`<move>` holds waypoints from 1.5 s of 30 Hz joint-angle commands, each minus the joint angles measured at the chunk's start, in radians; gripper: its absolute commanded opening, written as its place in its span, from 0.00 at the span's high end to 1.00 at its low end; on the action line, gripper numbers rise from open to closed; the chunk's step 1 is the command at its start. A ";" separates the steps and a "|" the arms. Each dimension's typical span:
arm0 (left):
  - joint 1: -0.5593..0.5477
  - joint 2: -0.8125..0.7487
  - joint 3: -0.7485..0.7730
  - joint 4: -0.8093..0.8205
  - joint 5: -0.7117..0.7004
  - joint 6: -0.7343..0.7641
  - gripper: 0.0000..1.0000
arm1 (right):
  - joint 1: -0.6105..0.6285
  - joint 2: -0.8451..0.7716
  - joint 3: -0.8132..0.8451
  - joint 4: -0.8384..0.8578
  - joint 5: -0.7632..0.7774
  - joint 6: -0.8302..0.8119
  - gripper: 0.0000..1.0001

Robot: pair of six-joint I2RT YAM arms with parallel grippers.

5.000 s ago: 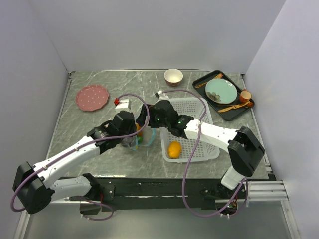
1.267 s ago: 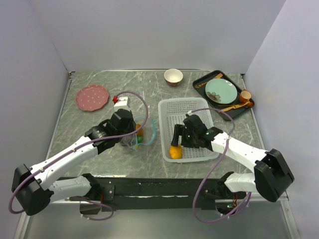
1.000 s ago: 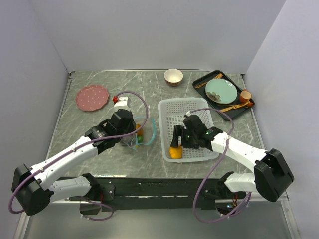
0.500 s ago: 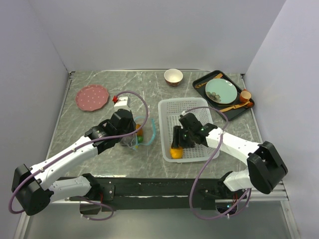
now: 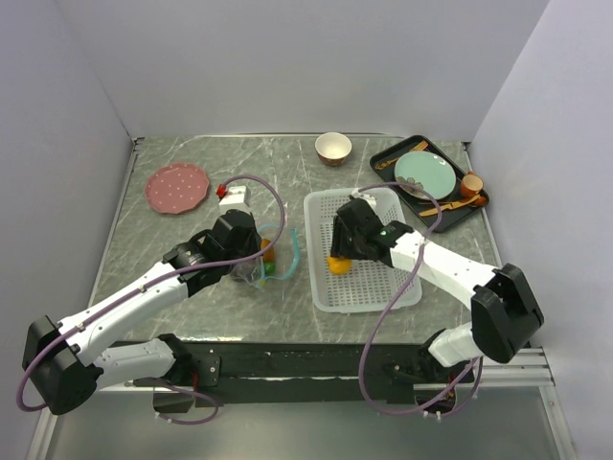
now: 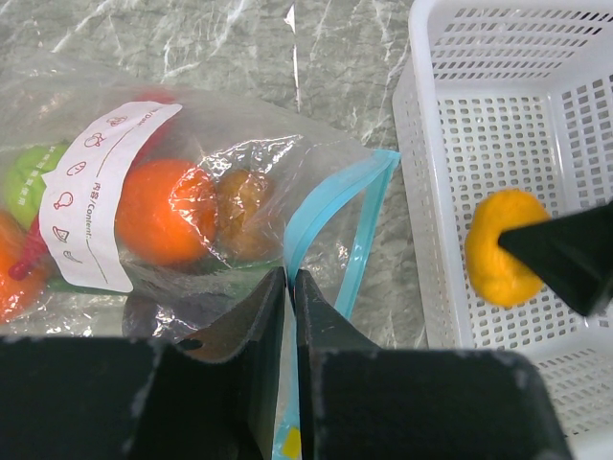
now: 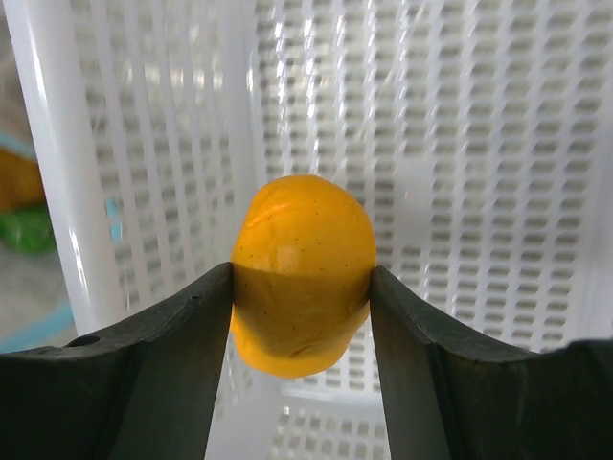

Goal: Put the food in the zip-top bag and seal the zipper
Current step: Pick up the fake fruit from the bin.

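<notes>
Right tool (image 7: 302, 287): clamped on the yellow fruit (image 7: 302, 273), one finger against each side, inside the white basket (image 5: 378, 278) near its left wall. Left tool (image 6: 287, 287): jaws together on the teal zipper (image 6: 335, 206) of the clear bag (image 6: 239, 153). The bag lies on the tabletop (image 5: 192, 153) just beside the basket, mouth open. It contains an orange (image 6: 158, 211) and a brown kiwi (image 6: 244, 216).

Bag label (image 6: 96, 201) print partly readable
</notes>
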 commanded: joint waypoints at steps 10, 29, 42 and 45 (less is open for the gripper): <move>-0.001 -0.010 0.038 0.022 -0.003 0.004 0.84 | -0.005 0.169 0.099 0.075 0.114 -0.020 0.18; -0.001 0.007 0.047 0.032 -0.002 0.016 0.84 | -0.016 0.040 -0.032 0.107 0.050 0.052 0.07; -0.001 0.003 0.039 0.032 0.001 0.010 0.85 | -0.020 0.068 -0.029 0.090 0.039 0.075 0.18; -0.001 -0.005 0.032 0.039 0.006 0.010 0.84 | -0.031 0.080 -0.033 0.099 0.030 0.079 0.21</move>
